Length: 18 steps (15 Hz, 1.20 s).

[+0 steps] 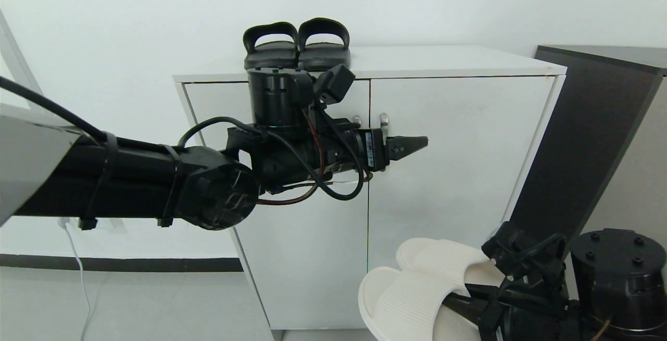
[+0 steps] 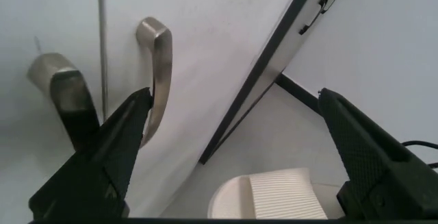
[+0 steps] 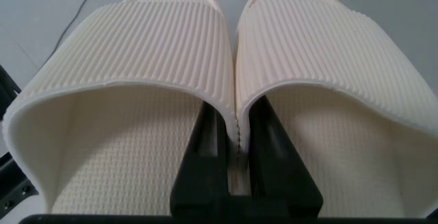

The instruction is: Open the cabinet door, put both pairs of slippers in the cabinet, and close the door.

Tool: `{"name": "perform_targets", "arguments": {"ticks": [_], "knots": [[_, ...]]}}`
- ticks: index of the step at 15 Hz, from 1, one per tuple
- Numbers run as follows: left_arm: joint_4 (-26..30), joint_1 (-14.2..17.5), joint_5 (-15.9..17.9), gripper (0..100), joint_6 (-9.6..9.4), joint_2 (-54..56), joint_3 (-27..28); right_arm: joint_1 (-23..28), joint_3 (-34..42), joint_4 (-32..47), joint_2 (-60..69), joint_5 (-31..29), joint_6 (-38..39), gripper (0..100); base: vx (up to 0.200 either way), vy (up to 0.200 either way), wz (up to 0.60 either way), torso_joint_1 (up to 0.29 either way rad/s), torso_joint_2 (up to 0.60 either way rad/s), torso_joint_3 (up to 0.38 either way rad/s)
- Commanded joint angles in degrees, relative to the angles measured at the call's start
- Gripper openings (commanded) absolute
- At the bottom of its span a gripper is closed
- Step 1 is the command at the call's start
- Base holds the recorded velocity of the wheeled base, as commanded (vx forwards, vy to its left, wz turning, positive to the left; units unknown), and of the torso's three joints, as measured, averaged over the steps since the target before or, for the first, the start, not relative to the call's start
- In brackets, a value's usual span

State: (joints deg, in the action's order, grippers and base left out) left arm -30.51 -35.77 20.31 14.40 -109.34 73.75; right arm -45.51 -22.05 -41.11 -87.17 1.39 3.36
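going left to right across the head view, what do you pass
cable → black slippers → white slippers → dark panel

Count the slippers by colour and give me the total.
black slippers: 2, on top of the cabinet
white slippers: 2, clamped in the right gripper
Total: 4

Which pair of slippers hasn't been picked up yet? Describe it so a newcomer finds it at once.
Start at the white cabinet. On its top, above the left door, sits the black pair, side by side. Unlike it, the white pair is held low by the right end effector.
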Motion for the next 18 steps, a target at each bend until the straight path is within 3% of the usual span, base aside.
{"name": "perform_targets", "arguments": {"ticks": [1,2,3,6,10,13,18], "knots": [[1.5,0.0,-0.1,100,0.10,-1.1,1.3,0.0,0.0,0.0,-0.5,0.0,0.0,0,0.000,0.000,0.00,0.000,0.00,0.000],[2.0,0.0,-0.1,100,0.10,-1.0,1.4,0.0,0.0,0.0,-0.5,0.0,0.0,0,0.000,0.000,0.00,0.000,0.00,0.000],[2.0,0.0,-0.1,0,0.19,-1.0,1.3,0.0,0.1,0.0,-0.5,0.0,0.0,0,0.000,0.000,0.00,0.000,0.00,0.000],[1.9,0.0,-0.1,0,1.25,-0.3,0.5,0.0,0.8,0.0,-0.5,0.3,0.0,0,0.000,0.000,0.00,0.000,0.00,0.000],[-0.1,-1.4,-0.1,0,1.25,3.2,-4.9,-0.2,2.0,-0.1,0.1,1.2,0.0,0,0.000,0.000,0.00,0.000,0.00,0.000],[-1.3,-2.9,-0.2,0,1.16,6.9,-9.4,-0.2,4.1,-0.3,1.7,6.5,-2.1,0,0.000,0.000,0.00,0.000,0.00,0.000],[-1.5,-4.6,-0.2,0,0.98,14.7,-16.6,-0.3,5.8,-0.2,2.9,8.5,-3.8,0,0.000,0.000,0.00,0.000,0.00,0.000]]}}
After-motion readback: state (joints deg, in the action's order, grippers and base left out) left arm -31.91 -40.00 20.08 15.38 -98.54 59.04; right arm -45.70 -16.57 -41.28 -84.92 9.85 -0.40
